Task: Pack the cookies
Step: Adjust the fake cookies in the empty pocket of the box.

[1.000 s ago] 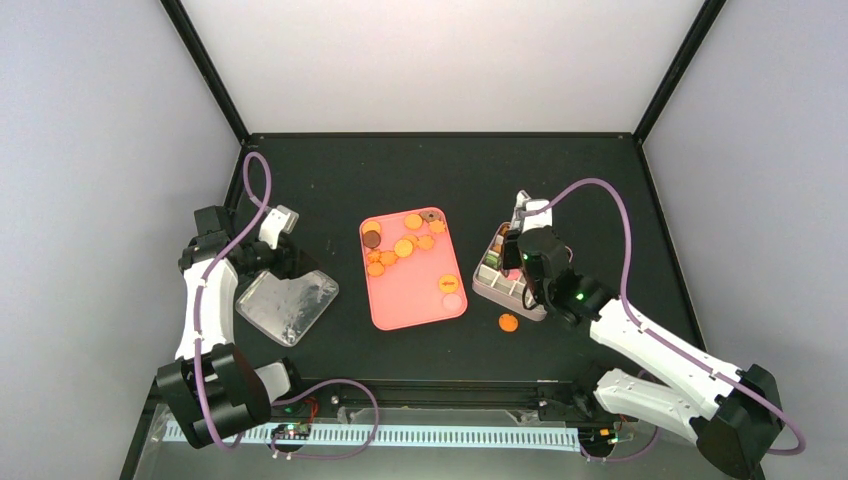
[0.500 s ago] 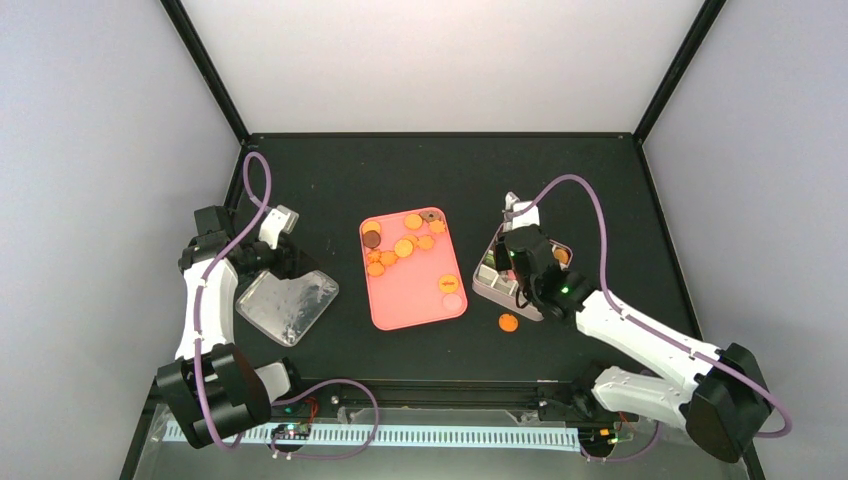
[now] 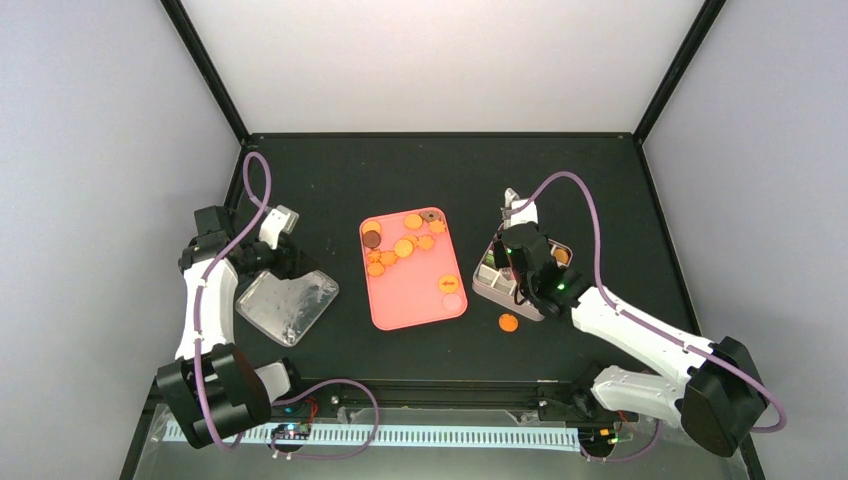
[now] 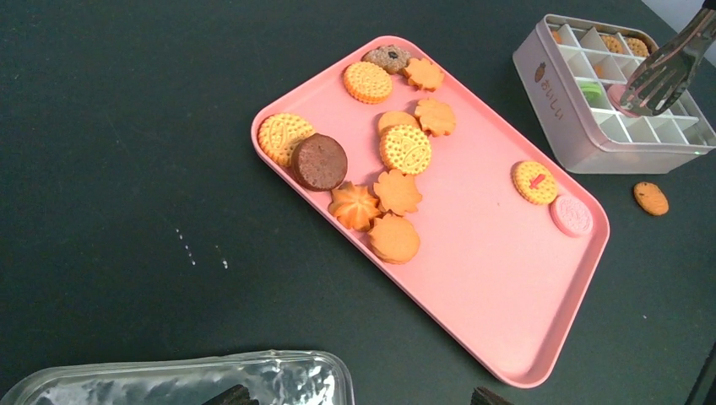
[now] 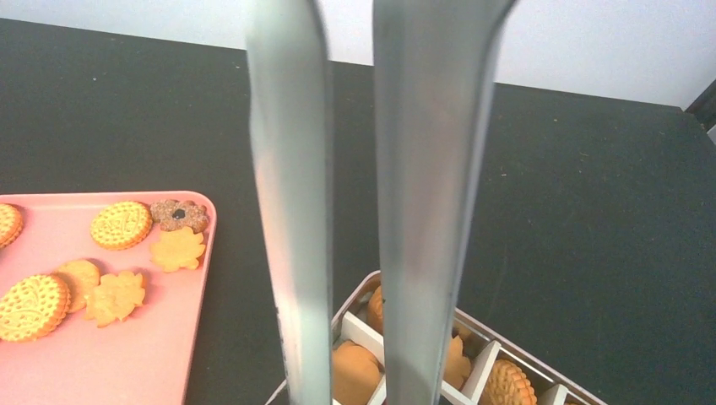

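Observation:
Several cookies (image 3: 404,247) lie on a pink tray (image 3: 415,308), mostly orange ones (image 4: 405,148) plus a dark brown and a pale pink one (image 4: 572,214). A white compartment box (image 3: 492,285) right of the tray holds more cookies (image 5: 355,369). My right gripper (image 3: 517,250) is shut on metal tongs (image 5: 291,211) hanging over the box (image 4: 566,110). A pale pink disc (image 4: 625,99) shows at the tong tips; I cannot tell if it is gripped. My left gripper (image 4: 359,396) stands open over a clear lid's corner (image 4: 194,380), left of the tray.
One orange cookie (image 3: 508,322) lies loose on the black table just in front of the box, also seen as the loose cookie (image 4: 651,198). The clear lid (image 3: 288,303) rests flat at the left. Grey walls close in the table.
My right arm has shifted a little left and farther over the box, carrying the tongs. The left arm, tray and cookies have not moved.

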You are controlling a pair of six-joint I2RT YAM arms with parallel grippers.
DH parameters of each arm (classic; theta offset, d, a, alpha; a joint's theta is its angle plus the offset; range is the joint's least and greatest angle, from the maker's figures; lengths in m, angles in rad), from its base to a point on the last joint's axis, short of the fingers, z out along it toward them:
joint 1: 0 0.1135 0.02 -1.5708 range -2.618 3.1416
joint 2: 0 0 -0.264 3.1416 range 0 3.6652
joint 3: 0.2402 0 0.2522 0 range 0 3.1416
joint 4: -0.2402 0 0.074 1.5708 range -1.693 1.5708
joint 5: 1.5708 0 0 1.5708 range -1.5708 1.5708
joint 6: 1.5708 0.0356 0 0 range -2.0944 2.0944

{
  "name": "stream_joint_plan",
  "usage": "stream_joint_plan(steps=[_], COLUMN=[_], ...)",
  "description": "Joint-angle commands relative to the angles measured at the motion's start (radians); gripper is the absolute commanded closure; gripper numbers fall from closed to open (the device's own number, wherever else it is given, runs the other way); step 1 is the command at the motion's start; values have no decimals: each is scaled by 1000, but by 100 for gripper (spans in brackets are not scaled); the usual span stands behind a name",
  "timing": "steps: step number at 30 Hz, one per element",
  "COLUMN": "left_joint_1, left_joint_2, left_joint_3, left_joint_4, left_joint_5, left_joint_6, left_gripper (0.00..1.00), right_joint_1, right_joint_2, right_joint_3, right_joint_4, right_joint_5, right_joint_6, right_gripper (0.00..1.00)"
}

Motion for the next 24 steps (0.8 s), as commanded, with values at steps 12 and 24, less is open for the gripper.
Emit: stream_joint_plan(steps=[12,24], left_joint_1=[-3,-3], left_joint_2=[-23,-23], left_joint_3=[37,30], left_joint_4=[-48,-54], left_joint_5=[65,61], left_joint_6=[42,52], left_gripper=[32,32], right_joint_1=[-11,-10], right_joint_2=[1,60], right_joint_3=[38,35], right_joint_4=[6,8], right_joint_5=[-53,-12], right_joint_6=[-18,-20], right_gripper=[61,62])
